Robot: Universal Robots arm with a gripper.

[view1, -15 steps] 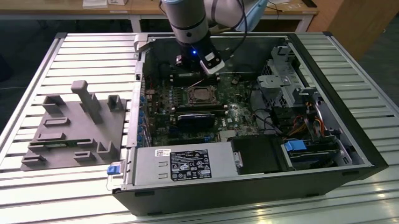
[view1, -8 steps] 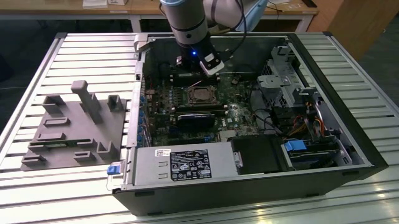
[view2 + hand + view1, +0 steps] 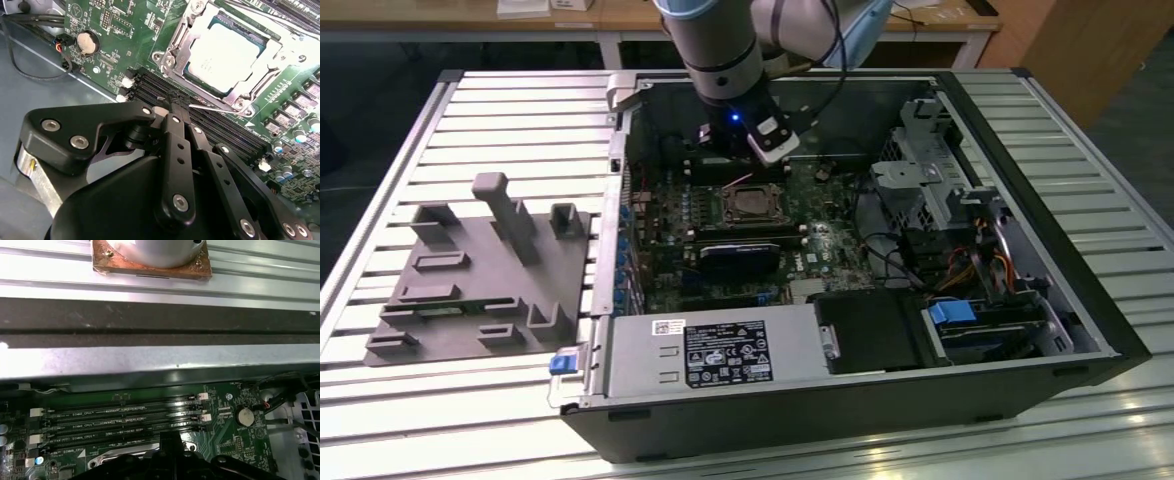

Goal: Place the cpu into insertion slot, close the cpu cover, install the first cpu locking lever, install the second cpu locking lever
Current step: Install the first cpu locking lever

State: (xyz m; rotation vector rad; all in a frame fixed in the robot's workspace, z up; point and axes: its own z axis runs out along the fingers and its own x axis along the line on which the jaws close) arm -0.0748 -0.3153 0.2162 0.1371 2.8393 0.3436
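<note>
The cpu (image 3: 227,55) lies flat in the insertion slot (image 3: 750,205), its silver top showing through the window of the cpu cover (image 3: 180,45), which lies down over it. A thin wire locking lever (image 3: 220,108) runs along the socket's edge that faces the memory slots. My gripper (image 3: 172,102) hangs just beside that edge, over the memory slots, with its black fingers (image 3: 176,145) pressed together. The tip sits at the free end of the lever; whether it touches the lever I cannot tell. In the exterior view the gripper (image 3: 736,160) hovers just behind the socket inside the open case.
The open computer case (image 3: 1067,290) lies on a slatted metal table (image 3: 520,110). Memory slots (image 3: 125,420) and a coin battery (image 3: 245,416) lie near the gripper. A black heatsink (image 3: 736,258), a drive cage (image 3: 927,180) and cables (image 3: 987,270) crowd the case. A grey fixture (image 3: 480,270) rests at the exterior view's left.
</note>
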